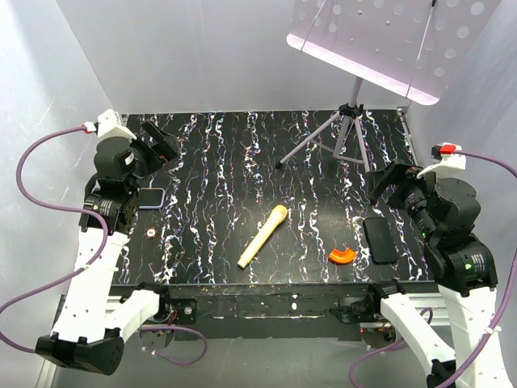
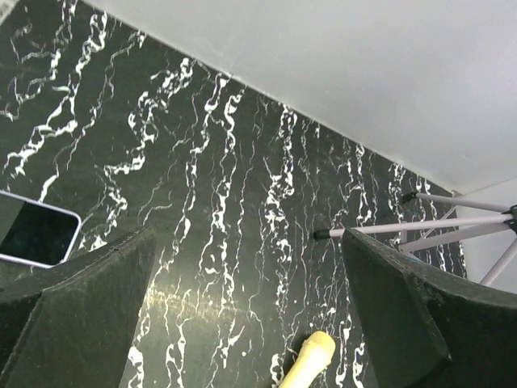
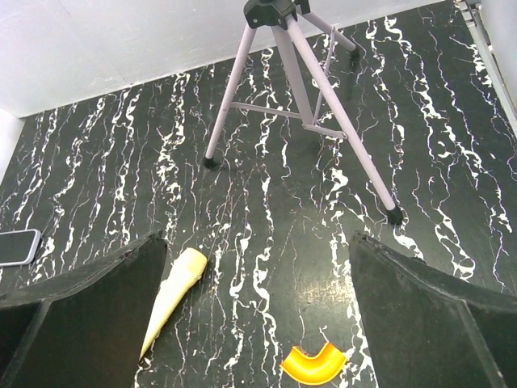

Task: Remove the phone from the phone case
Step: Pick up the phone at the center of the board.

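Phone [image 2: 36,233] partly cropped, probably cased

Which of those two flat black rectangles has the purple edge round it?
The left one: the phone, sitting in its lavender phone case. The right black slab is dull, with no coloured rim.

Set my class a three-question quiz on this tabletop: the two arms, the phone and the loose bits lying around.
1. True or false: the phone is seated inside the phone case.
2. What colour is the curved piece lying beside the black flat rectangle? A green, B orange, C blue.
3. Fill the gap: the left gripper and the right gripper both have their jaws ____ and hold nothing.

Key: 1 true; 2 B; 3 open.
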